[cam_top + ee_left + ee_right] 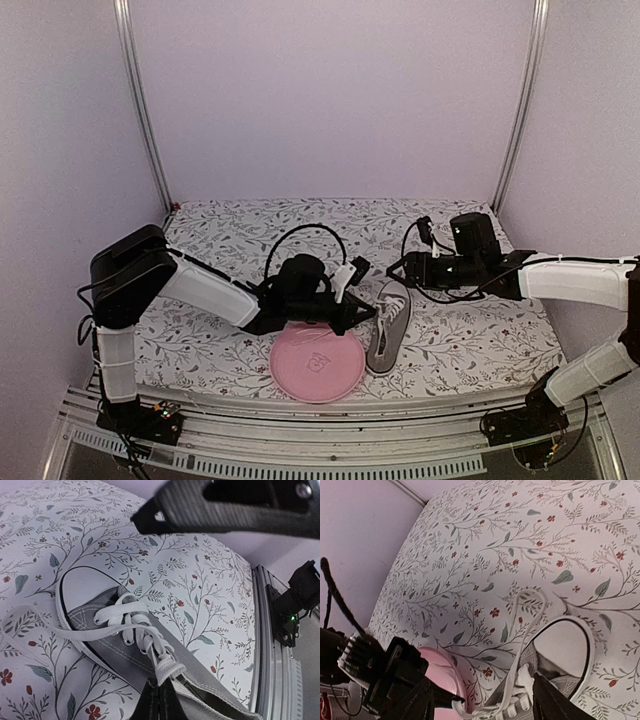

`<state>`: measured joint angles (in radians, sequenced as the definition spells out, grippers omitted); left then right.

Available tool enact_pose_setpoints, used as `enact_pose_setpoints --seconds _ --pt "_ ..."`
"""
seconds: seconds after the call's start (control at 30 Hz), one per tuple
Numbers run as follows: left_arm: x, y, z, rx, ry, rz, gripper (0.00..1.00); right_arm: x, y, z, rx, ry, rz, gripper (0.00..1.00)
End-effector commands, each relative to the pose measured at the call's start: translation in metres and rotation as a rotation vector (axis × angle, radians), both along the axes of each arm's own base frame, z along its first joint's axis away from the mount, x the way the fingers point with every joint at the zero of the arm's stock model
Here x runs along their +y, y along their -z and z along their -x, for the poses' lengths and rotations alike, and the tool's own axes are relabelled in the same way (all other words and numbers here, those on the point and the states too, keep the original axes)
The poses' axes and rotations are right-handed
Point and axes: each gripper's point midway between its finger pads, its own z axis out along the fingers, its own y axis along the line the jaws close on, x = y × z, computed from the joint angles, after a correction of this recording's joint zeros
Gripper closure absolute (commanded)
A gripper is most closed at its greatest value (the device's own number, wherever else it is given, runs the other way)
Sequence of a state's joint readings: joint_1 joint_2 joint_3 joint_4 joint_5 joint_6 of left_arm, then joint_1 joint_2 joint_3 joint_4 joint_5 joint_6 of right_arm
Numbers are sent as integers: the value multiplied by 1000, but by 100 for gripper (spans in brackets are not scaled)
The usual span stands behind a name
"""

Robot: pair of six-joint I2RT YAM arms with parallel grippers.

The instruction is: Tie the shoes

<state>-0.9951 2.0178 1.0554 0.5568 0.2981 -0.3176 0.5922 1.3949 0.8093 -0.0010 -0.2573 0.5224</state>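
The grey shoe (389,325) with its white toe cap (82,587) lies on the flowered cloth, toe pointing away from the arms. My left gripper (358,308) is at the shoe's left side. In the left wrist view this gripper (161,694) is shut on a bunched bit of white lace (172,671) at the top of the lacing. A loose lace (35,626) trails off over the cloth. My right gripper (398,268) hangs open just beyond the toe. Its fingers (547,700) stand wide apart over the lacing (520,707), and a lace loop (527,600) lies on the cloth.
A pink plate (317,366) lies left of the shoe near the table's front edge, also seen as the plate (437,672) under the left gripper. The cloth (240,240) ends at the metal front rail (330,445). White walls close the back and sides.
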Motion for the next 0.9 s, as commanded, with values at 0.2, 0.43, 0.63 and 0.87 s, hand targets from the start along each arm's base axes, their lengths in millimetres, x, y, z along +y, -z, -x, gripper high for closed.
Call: enact_pose_setpoints --seconds 0.2,0.43,0.63,0.87 --pt "-10 -14 6 -7 11 35 100 34 7 55 -24 -295 -122 43" --pt "-13 -14 6 -9 15 36 100 45 24 51 0 -340 -105 53" --pt "-14 -14 6 -10 17 34 100 48 32 54 15 -366 -101 65" --pt "-15 -15 7 -14 18 34 100 50 36 54 21 -376 -99 86"
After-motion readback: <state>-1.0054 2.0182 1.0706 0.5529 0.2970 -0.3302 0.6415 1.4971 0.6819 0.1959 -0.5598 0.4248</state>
